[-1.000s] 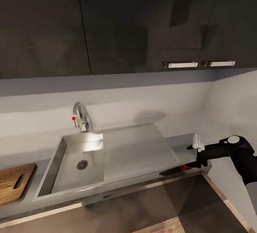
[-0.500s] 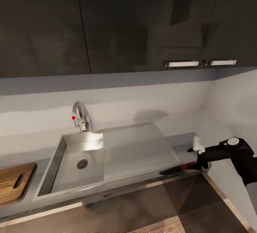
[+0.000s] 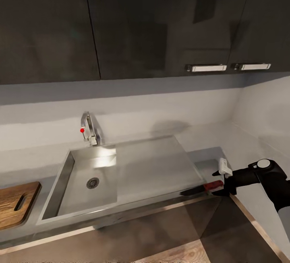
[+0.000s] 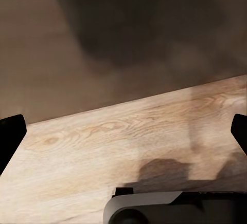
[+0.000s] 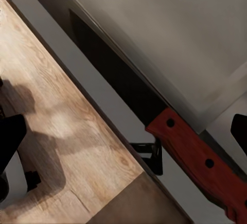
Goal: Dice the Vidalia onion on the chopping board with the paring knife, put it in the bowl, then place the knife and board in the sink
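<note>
The paring knife (image 3: 203,188) lies along the countertop's front strip by the drainboard's right front corner, its red handle (image 5: 198,162) pointing right. My right gripper (image 3: 222,180) is open, one finger on each side of the handle, and the right wrist view shows the right gripper (image 5: 125,134) with its jaws wide apart over the knife. The sink (image 3: 133,170) has its steel basin on the left and a chrome faucet (image 3: 91,128) behind. The chopping board (image 3: 14,206) lies at the far left. My left gripper (image 4: 123,134) hangs open over the wood floor. The bowl and onion are out of view.
Glossy black upper cabinets (image 3: 133,25) with chrome handles (image 3: 206,68) hang over the grey backsplash. The grey countertop (image 3: 237,142) turns a corner at the right. Dark lower cabinets and light wood floor (image 3: 181,253) lie below the front edge.
The camera has tilted, so the whole scene sits a little higher in the picture. My right gripper has sunk slightly toward the counter's front edge, and more of the knife's red handle shows.
</note>
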You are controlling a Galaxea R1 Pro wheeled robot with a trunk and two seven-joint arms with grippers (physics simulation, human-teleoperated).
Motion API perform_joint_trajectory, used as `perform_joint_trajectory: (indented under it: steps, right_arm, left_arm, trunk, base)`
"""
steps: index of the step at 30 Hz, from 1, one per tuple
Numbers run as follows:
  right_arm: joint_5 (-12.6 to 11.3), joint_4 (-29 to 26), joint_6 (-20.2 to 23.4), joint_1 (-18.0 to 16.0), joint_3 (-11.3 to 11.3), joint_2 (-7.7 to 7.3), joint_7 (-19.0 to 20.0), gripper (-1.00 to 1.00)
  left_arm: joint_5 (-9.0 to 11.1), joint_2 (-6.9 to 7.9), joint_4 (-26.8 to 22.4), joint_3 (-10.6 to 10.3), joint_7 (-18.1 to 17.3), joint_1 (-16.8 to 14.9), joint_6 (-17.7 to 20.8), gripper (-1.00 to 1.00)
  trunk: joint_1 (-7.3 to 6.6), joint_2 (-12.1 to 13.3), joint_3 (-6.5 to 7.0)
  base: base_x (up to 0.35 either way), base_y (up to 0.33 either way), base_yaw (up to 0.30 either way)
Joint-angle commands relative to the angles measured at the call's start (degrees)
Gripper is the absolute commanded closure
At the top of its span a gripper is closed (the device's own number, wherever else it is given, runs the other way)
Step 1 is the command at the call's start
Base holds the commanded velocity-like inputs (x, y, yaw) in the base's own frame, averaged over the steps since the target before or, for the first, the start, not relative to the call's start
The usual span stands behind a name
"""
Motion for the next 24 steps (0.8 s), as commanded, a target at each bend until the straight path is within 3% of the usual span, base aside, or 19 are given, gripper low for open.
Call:
perform_joint_trajectory:
  steps: [1,9,24]
  right_arm:
    - [0.2,-0.04,0.58,-0.05,-0.11,-0.01,0.31,-1.0]
    - [0.33,-0.05,0.55,-0.05,-2.1,-0.18,0.23,-1.0]
    - [0.47,-0.05,-1.4,-0.05,-2.79,-1.33,-0.08,-1.0]
  left_arm:
    - [0.41,0.09,-0.07,-0.48,0.49,0.0,-0.08,-1.0]
    - [0.33,0.09,0.38,-0.48,0.49,0.03,-0.08,-1.0]
    - [0.35,0.09,0.61,-0.48,0.49,0.0,-0.07,-1.0]
  trunk:
    - [0.03,-0.12,-0.21]
    - [0.03,-0.12,-0.95]
    - [0.03,-0.12,-1.59]
  base:
    - [0.0,0.0,0.0]
    - [0.0,0.0,0.0]
    - [0.0,0.0,0.0]
